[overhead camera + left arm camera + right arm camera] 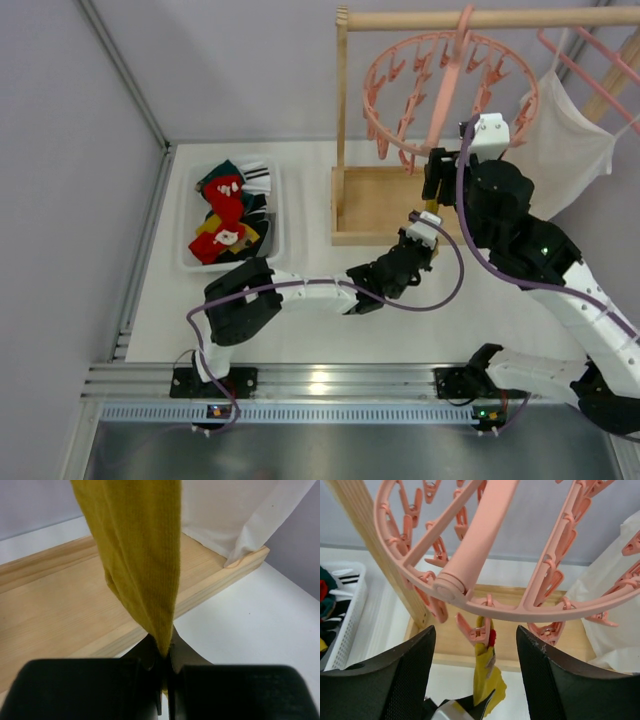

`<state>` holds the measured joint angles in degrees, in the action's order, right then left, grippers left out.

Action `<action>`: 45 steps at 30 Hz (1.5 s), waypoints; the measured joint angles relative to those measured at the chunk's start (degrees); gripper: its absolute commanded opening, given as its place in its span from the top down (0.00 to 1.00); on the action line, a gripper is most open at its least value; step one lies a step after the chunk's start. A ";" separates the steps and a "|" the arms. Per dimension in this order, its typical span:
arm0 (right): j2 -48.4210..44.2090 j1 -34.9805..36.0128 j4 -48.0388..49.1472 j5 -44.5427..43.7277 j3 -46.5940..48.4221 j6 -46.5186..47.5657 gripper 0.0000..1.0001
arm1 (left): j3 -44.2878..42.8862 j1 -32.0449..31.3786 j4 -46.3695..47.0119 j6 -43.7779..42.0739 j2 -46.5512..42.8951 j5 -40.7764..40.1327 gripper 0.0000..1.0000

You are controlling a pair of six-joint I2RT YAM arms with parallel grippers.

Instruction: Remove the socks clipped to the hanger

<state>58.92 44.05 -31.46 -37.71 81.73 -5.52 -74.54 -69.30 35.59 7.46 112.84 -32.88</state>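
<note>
A mustard yellow sock [145,555] is seen hanging from the round pink hanger [530,611], which is hooked over the top rod of the wooden rack [60,610]. The top of the sock is held in one pink peg [470,629] under the ring, near the hub. The lower end of the sock is pinched between the fingers of the left gripper [165,665], which are pressed together on the fabric just above the rack's base board. The sock is drawn fairly straight between peg and gripper. The right gripper [474,632] is raised below the ring with its fingers [395,680] apart, one on each side of the peg that holds the sock; contact with the peg cannot be made out. A white shirt [240,510] is hung beside the hanger at the rack's right end. Other socks [225,215], red, teal, striped and yellow, are piled in a white basket [186,235] on the table [260,620], well to the left of the rack
</note>
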 measured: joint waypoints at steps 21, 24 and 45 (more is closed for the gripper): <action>7.52 -6.08 -4.20 4.31 3.06 -0.44 0.45 | 0.70 -1.57 2.62 -3.82 0.00 -1.53 1.00; 7.80 -6.69 -4.09 5.01 3.04 -0.11 0.51 | 0.79 -1.57 2.69 -4.00 0.00 -1.53 1.00; 8.85 -8.72 0.39 8.02 -1.49 -1.03 0.62 | 1.20 -1.57 3.02 -4.46 -0.50 -1.51 1.00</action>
<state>67.77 35.33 -31.07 -29.69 80.25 -6.55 -73.34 -70.87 38.61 3.01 112.33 -34.39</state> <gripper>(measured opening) 0.374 0.016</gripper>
